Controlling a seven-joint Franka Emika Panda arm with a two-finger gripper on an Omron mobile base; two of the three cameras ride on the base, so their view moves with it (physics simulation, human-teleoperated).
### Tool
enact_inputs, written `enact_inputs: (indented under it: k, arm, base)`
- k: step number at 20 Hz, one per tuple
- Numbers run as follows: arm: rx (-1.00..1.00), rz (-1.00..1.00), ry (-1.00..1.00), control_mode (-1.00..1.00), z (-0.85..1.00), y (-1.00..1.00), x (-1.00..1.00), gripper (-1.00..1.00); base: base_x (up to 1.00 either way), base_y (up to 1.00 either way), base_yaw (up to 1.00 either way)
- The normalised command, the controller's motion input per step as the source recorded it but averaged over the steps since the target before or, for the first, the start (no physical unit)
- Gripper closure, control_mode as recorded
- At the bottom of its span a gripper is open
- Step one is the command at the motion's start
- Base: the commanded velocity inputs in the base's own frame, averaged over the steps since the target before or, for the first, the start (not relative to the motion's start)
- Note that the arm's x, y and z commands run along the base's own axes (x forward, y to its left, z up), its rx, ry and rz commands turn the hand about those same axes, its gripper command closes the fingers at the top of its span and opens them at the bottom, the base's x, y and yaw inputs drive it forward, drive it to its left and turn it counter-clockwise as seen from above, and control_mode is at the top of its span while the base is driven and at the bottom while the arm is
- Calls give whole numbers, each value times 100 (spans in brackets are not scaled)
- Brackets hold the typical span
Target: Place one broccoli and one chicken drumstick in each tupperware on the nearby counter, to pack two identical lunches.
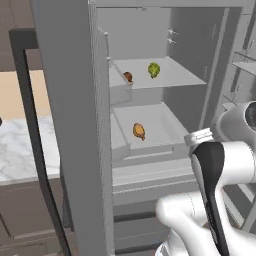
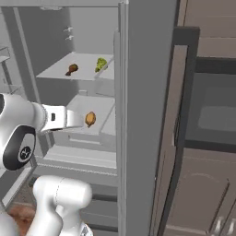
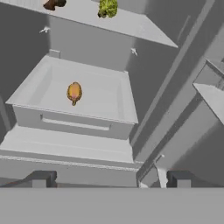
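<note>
My gripper stood wide open, empty, outside the fridge drawer. Golden chicken drumstick lay inside that drawer; broccoli on the shelf above it. Risk: clipping the drawer's front wall on approach.

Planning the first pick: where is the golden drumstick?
The golden drumstick lies alone in the fridge drawer, below the shelf holding the broccoli.

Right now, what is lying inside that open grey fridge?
On the upper grey shelf lie a dark brown chicken drumstick and a bumpy green broccoli floret. The grey drawer below holds a golden-orange drumstick. The fridge's door hides anything farther left.
</note>
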Motion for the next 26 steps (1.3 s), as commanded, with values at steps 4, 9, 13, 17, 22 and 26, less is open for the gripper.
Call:
enact_inputs:
  k: [4, 9, 13, 17, 22, 26]
  arm:
    - [0, 0, 0, 100, 0, 0, 0, -100]
    - [0, 0, 9, -100, 0, 8, 22, -100]
    - [0, 0, 7, -100, 0, 6, 3, -100]
    - [7, 0, 5, -100, -19, 13, 0, -100]
    - [15, 0, -1, -100, -48, 18, 0, -100]
    - [16, 0, -11, -100, -56, 23, 0, -100]
  base:
    - [84, 33, 0]
    - [12, 6, 0]
    - [0, 0, 0]
    - [0, 0, 0]
    - [0, 0, 0]
    - [0, 0, 0]
